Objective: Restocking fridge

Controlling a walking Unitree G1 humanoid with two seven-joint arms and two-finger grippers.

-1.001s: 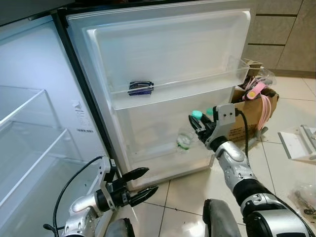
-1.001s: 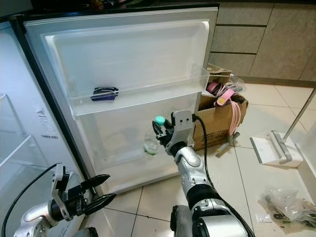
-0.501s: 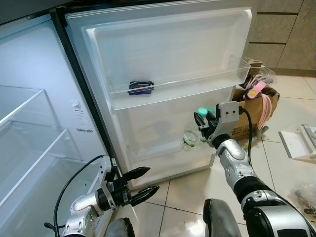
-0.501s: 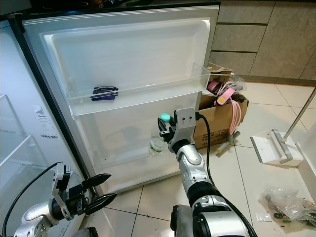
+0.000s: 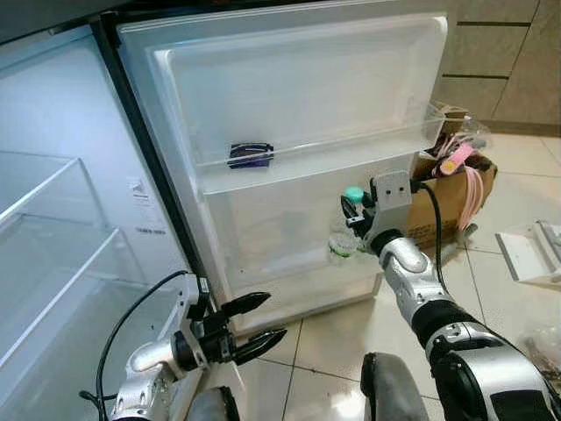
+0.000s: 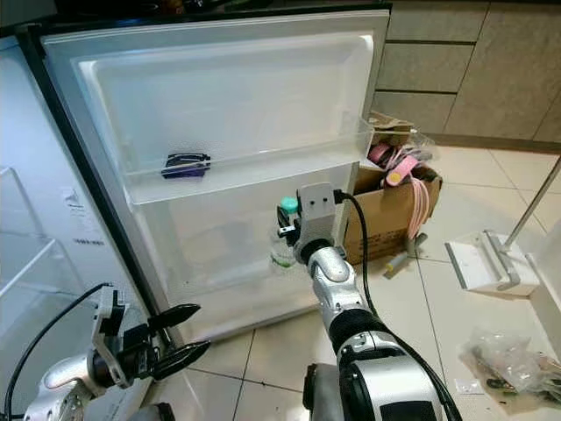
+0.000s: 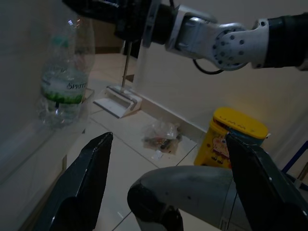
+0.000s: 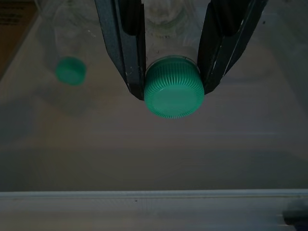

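From my head cameras, I see the open fridge door (image 5: 289, 114) before me. My right gripper (image 5: 352, 213) grasps a clear Spritzer water bottle (image 5: 341, 244) by its neck, just under the green cap (image 5: 353, 194), and holds it against the lower part of the door, above the bottom door bin (image 5: 289, 281). The upper door shelf (image 5: 324, 158) already carries one small dark blue packet (image 5: 250, 155). My left gripper (image 5: 254, 321) hangs low near the bottom corner of the door, its fingers spread and holding nothing. The shelves inside the fridge (image 5: 53, 228) look bare. Behind the door stands a cardboard box (image 6: 394, 206) with pink things in it.

In the left wrist view, the bottle (image 7: 65, 82) stands upright with its green label, close to the door wall, and my two fingers (image 7: 82, 187) are wide apart.

In the right wrist view, my fingers (image 8: 130, 43) are clenched on the bottle neck on both sides of the green cap (image 8: 174, 91).

I judge the restocking is at an early stage: one packet is placed, the bottle is not yet released, and more items probably wait.
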